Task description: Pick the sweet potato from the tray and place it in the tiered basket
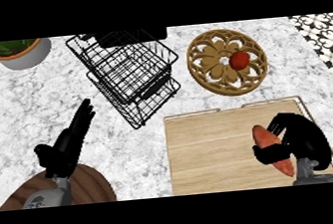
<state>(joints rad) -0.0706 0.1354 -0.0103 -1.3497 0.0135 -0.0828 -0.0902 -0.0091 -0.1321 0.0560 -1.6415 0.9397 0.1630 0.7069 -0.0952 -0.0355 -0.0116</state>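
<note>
Nearest, the right hand (299, 140) is curling its fingers and thumb round the sweet potato (270, 149), which is lying on the wooden tray (210, 155). The sweet potato is looking orange-red, long and tapered, its lower end poking out below the hand. At lower left, the left hand (67, 145) is resting with fingers straight, above a dark round wooden board (95, 186). Farther on the marble worktop (29, 106), the black wire tiered basket (130, 72) is standing beside a carved wooden trivet (217, 64) carrying a red tomato (239, 59). A potted plant (18, 52) is sitting far left.
</note>
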